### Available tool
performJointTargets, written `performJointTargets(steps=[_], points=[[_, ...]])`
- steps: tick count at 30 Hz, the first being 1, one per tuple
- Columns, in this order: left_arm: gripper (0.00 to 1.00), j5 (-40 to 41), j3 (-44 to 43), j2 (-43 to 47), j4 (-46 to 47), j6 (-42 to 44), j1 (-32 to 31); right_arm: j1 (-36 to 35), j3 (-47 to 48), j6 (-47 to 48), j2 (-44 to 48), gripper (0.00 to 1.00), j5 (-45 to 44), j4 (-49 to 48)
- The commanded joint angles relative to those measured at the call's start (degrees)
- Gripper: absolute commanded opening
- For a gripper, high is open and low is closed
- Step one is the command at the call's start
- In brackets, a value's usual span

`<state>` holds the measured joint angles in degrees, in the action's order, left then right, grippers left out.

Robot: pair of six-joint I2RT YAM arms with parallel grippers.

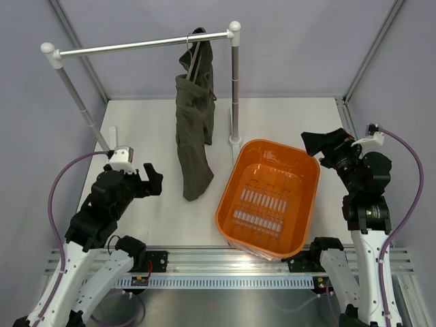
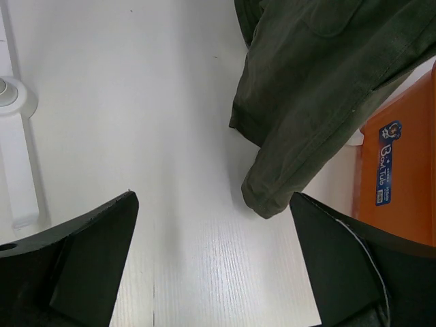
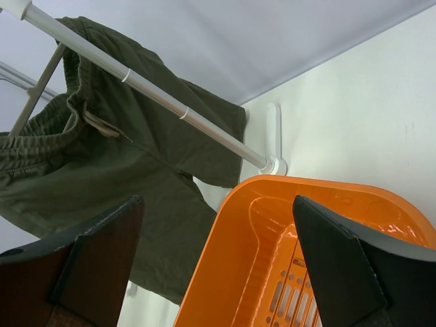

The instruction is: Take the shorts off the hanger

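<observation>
The dark olive-green shorts hang from the thin grey-brown hanger, whose hook sits on the silver rail. The lower leg hangs clear above the table. My left gripper is open and empty, high over the table left of the leg hem. In the left wrist view the hem lies just ahead of the gripper, nearer the right finger. My right gripper is open and empty, right of the orange basket. The right wrist view shows the gripper, the shorts, a light drawstring and a hanger arm.
The rail's right post stands just behind the basket, its foot by the basket rim. The left post slants down to a white foot near my left gripper. Grey walls enclose the table.
</observation>
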<state>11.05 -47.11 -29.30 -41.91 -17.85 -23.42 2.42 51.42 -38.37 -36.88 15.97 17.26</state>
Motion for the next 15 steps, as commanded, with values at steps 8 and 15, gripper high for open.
performJointTargets(steps=[8, 15], points=[[0.99, 2.9, -5.9, -1.5, 2.4, -0.8, -0.2, 0.2, 1.1, 3.3, 1.6, 0.99, -0.6, 2.2], [0.99, 4.2, -22.3, -9.2, 7.2, -0.1, -0.2, 0.2, 2.2, 4.9, 0.4, 0.99, 1.3, 4.6]])
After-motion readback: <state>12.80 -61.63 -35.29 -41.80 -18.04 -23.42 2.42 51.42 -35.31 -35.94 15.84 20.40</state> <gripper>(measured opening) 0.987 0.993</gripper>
